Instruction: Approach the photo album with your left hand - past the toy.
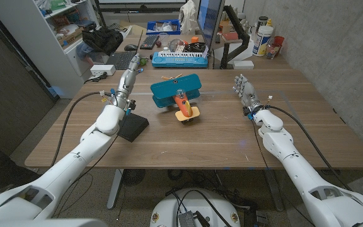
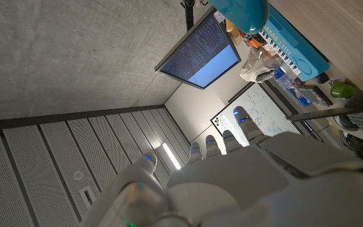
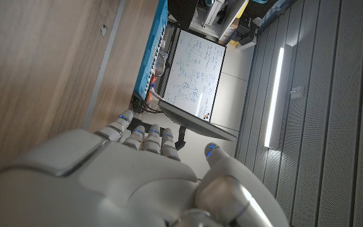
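left hand (image 1: 127,84): up off the wooden table (image 1: 219,135) on the left side, fingers pointing to the far edge, holding nothing as far as I can see. Fingers look straight and close together, so narrow-ish, not spread.

photo album (image 1: 133,127): I'm taking the flat black thing just near of my left forearm for the album. It lies on the table, left of the toy, partly under the wrist.

toy (image 1: 178,96): blue and orange plane, middle of the table, just right of the album and a bit farther. Apart from both hands.

right hand (image 1: 247,92): held up above the table on the right side, fingers apart and empty, well away from everything.

how I'd do it: my guess is the hand sits farther than the album, so I'd pull it back near and lower it slowly, keeping left so the wrist doesn't clip the plane's wing.

risk: cable by the left wrist could drag on the album.
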You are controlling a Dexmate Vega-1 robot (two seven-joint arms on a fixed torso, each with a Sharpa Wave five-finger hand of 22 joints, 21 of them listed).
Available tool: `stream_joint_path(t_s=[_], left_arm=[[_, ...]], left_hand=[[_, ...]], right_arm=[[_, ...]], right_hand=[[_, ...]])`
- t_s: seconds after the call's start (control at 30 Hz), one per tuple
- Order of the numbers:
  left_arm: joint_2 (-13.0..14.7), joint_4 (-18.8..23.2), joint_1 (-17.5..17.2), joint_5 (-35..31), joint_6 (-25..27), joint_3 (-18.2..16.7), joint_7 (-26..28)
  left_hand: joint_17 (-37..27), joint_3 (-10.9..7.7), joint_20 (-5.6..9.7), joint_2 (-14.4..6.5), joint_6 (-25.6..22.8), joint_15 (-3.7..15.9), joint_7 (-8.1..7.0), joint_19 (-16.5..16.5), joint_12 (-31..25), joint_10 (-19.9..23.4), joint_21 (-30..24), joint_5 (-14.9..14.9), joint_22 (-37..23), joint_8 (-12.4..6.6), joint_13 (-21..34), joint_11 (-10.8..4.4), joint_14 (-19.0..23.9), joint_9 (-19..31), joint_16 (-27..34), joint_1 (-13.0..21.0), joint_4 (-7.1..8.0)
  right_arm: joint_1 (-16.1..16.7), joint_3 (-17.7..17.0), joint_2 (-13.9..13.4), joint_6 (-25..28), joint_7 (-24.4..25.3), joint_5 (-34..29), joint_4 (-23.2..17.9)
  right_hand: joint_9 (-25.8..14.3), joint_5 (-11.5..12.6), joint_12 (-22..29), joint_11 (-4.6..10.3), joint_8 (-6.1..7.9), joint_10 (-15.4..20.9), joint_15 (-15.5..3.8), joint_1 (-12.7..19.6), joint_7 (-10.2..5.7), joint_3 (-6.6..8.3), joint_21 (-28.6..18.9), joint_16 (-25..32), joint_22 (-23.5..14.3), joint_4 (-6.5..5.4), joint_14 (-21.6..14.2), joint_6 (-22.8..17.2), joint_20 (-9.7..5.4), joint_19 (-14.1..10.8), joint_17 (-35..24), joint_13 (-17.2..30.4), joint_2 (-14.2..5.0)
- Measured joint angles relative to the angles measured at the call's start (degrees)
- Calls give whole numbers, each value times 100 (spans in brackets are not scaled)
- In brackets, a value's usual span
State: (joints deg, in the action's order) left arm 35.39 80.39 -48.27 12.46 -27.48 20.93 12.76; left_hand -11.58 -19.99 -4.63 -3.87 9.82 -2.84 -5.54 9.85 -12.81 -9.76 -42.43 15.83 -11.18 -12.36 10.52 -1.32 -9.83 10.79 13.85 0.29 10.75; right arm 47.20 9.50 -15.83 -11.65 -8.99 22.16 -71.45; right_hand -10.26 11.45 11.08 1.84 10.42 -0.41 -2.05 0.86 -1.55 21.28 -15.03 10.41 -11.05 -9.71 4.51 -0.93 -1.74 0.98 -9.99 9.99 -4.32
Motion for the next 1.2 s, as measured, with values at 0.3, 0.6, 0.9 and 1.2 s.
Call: stream_joint_path(t_s=[0.3,0.6,0.9,1.2], left_arm=[[63,185,-88,-213,-33,-50,127],[141,413,-199,-532,-51,-115,322],[208,613,-293,-775,-28,-181,471],[276,832,-396,-1065,60,-241,639]], left_hand=[[0,-48,-11,-21,1,0,-1,12,0,0,0,0,0,0,0,0,0,0,0,21,1],[0,-65,-42,-21,0,0,-63,-20,0,0,0,0,-1,0,0,0,0,0,0,21,16],[0,-95,-41,-21,0,20,-63,-20,0,0,0,0,-1,0,0,0,-20,0,0,21,0],[0,-119,-41,-44,0,41,-62,-20,0,0,0,0,-2,0,0,0,2,0,0,44,-24]], right_arm=[[20,-3,-6,-25,-25,0,-29],[25,8,-13,-53,-51,0,-38],[29,26,-29,-86,-78,0,-58],[55,37,-66,-108,-91,3,-114]], right_hand=[[0,0,0,0,0,0,0,0,0,0,0,0,0,0,0,0,0,0,0,0,0],[0,0,0,0,0,-1,0,0,0,0,0,0,0,0,0,0,0,0,0,0,0],[0,0,0,0,0,-1,0,0,0,0,0,0,0,0,0,0,0,0,0,0,0],[1,0,0,0,0,-1,0,0,1,0,20,0,0,0,0,0,0,0,1,0,0]])
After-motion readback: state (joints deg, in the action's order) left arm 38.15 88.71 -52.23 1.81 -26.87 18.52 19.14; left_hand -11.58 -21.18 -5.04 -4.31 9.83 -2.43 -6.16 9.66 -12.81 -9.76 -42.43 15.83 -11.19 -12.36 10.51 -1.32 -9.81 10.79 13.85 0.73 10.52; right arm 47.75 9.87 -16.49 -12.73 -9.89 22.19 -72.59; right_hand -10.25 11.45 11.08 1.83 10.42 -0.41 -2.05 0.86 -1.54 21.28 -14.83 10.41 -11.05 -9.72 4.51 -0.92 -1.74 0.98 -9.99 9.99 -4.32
